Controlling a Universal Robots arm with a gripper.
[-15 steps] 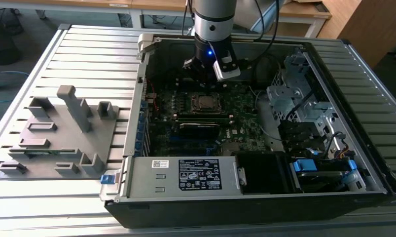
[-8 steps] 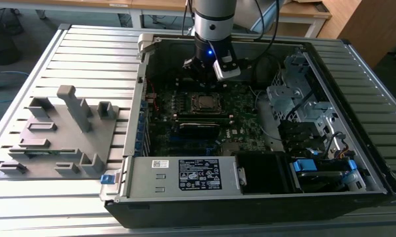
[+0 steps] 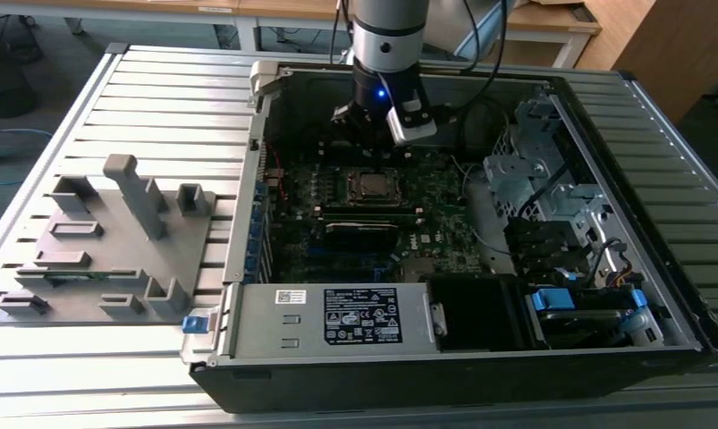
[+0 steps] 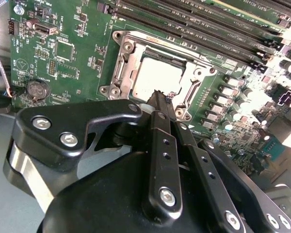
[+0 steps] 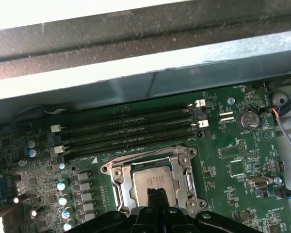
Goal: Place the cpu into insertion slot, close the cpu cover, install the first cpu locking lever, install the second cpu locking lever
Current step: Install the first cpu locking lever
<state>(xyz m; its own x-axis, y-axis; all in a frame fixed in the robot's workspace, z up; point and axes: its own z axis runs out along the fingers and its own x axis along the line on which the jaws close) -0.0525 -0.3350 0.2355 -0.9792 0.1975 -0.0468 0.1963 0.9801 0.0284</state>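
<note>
The gripper [image 4: 159,98], fingers pressed together on nothing, hovers just above the cpu [image 4: 153,77]. The chip already lies flat in the insertion slot [image 5: 117,180] with the cpu cover [image 5: 180,154] closed around it, framing its face.

In the second wrist view one edge of the cpu [image 4: 155,77] is being covered by the end effector [image 4: 161,97], whose body is being cut off by the picture's edge, while its fingers' spread is being left unclear.
</note>
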